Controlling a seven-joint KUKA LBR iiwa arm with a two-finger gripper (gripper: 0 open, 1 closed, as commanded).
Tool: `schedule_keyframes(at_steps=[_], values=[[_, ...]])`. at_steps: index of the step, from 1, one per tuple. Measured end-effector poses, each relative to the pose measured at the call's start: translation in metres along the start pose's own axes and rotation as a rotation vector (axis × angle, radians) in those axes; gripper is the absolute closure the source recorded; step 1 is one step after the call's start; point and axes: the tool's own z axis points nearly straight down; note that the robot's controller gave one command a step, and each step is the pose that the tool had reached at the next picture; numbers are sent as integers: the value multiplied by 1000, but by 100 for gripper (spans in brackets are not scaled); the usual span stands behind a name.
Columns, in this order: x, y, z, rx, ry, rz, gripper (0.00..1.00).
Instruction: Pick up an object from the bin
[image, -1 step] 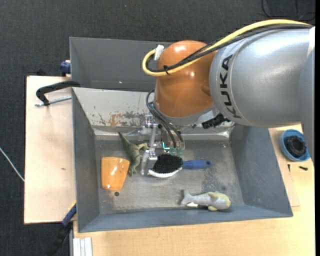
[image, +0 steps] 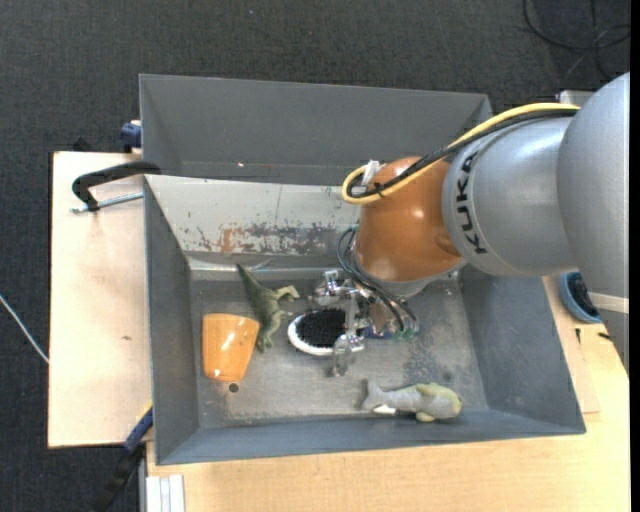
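- Hovering low over the middle of the grey bin, the end effector hangs from an orange-covered wrist that reaches in from the view's right.
- How wide it is set cannot be told, because its metal parts overlap. Nothing is seen held in it.
- A round black brush with a white rim lies flat on the bin floor, touching or just beside the end effector, on the view's left of it.
- Doing this step well likely means first centring over the brush, then closing across the white rim, probably its firmest part.
- A green toy dinosaur lies just left of the brush and could be nudged.
- An orange cup lies further left, and a grey-and-yellow toy fish lies near the front wall, both apart from the end effector.
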Motion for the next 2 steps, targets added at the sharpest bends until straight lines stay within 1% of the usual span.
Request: schedule_keyframes(at_steps=[1, 2], values=[[-2, 2, -3, -1, -5, -2, 100], [7, 5, -135, 2, -9, -53, 100]])
